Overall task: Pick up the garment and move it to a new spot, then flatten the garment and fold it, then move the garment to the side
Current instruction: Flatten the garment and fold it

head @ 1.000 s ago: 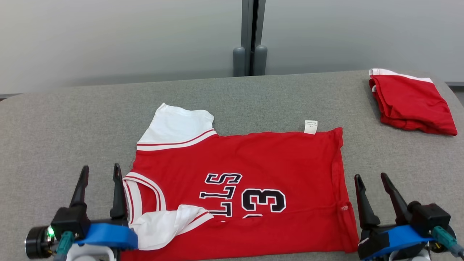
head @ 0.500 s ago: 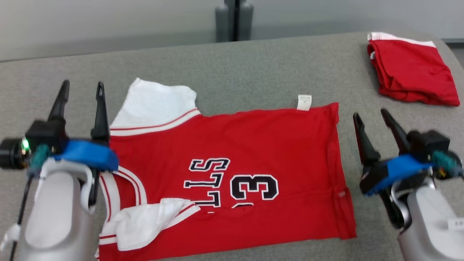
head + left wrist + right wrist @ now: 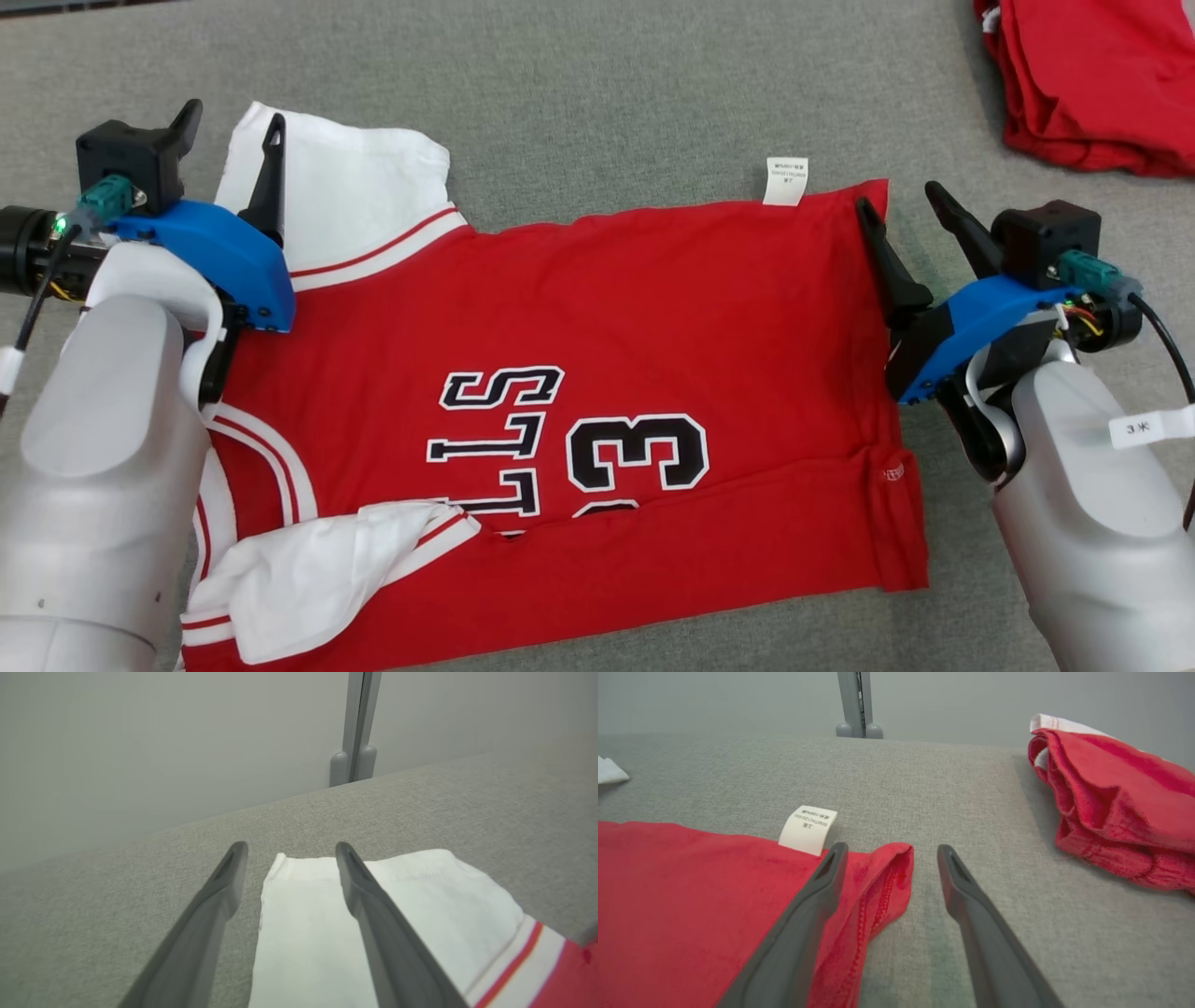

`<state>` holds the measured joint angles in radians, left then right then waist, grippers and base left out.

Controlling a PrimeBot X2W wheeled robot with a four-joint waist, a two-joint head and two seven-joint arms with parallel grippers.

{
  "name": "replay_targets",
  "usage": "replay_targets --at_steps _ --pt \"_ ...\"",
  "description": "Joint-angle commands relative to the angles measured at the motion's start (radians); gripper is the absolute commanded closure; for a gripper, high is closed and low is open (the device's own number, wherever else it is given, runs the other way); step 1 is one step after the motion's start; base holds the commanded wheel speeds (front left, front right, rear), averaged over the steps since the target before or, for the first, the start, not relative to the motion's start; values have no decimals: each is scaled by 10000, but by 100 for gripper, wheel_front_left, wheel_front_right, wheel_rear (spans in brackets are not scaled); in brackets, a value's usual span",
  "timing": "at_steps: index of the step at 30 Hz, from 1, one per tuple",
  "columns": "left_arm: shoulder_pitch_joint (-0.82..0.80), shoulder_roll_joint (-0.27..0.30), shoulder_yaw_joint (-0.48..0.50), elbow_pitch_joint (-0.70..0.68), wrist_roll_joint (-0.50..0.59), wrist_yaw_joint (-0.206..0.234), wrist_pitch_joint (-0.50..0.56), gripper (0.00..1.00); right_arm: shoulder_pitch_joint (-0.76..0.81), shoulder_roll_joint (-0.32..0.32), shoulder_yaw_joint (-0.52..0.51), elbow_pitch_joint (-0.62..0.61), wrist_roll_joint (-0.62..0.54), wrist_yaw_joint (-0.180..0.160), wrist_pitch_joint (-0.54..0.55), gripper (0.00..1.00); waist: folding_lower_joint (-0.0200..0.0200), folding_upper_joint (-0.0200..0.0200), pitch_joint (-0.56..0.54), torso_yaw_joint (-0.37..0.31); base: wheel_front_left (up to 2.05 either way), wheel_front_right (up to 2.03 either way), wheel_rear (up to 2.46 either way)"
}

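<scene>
straddling far corners of the flat garment (image 3: 607, 327): left gripper (image 3: 233, 114) at ten o'clock over its sleeve (image 3: 355, 187), right gripper (image 3: 898, 196) at two o'clock, both wide apart, empty. best pinch both layers, lift evenly.

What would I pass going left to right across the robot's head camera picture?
Left gripper → black number on the red jersey → white label → right gripper → folded red clothes in the top corner.

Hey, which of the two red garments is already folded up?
The plain red bundle at the far right; the numbered jersey lies spread out instead.
</scene>
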<state>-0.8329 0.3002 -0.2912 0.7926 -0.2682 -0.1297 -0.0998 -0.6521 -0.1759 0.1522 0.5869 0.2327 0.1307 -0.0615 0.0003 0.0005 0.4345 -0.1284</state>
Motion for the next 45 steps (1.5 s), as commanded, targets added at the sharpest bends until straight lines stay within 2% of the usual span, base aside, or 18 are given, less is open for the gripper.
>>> replay_targets --at_steps 1,13,18,19,20,21,29,30,31,38,45 --pt "-375 117 -244 294 -234 -6 149 0 -325 -18 99 213 108 2 -30 0 -3 -5 178 8 0 0 0" --pt "-1686 536 -1426 1956 -1255 -6 620 0 -1482 134 857 1257 423 2 -377 0 -3 -5 1050 -369 0 0 0" --pt "-1910 355 -1734 2421 -1693 -7 760 0 -1691 144 1198 1647 580 2 -446 0 -3 -5 1114 -411 0 0 0" --pt "-1929 308 -1811 2474 -1821 -7 849 7 -1713 131 1247 1716 618 2 -448 0 -3 -5 1113 -408 0 0 0" --pt "-1953 298 -1916 2494 -1905 -7 898 60 -1760 117 1284 1778 653 4 -458 0 -3 -5 1115 -399 0 0 0" --pt "-1962 294 -2037 2509 -1985 -7 949 100 -1811 106 1331 1850 708 4 -467 0 -3 -5 1112 -388 0 0 0" --pt "-2082 422 -2628 2466 -2515 -7 808 100 -2031 -48 1729 2330 1092 4 84 0 -3 -5 1021 -257 0 0 0" --pt "-2098 462 -2756 2452 -2638 -7 709 100 -2083 -72 1889 2448 1290 4 458 65 -3 -5 973 -230 0 0 0" --pt "-2099 475 -2832 2436 -2705 -7 660 100 -2085 -66 1983 2454 1430 4 644 100 -3 -5 946 -219 0 0 0" --pt "-2156 510 -3120 2419 -3062 -7 335 100 -2142 -416 2348 2184 2050 2 1342 100 -3 -5 715 -163 0 0 0" --pt "-2271 351 -3255 2184 -3591 -8 -303 100 -2394 -736 2054 2046 1944 1 358 100 -3 -5 365 58 0 0 0"
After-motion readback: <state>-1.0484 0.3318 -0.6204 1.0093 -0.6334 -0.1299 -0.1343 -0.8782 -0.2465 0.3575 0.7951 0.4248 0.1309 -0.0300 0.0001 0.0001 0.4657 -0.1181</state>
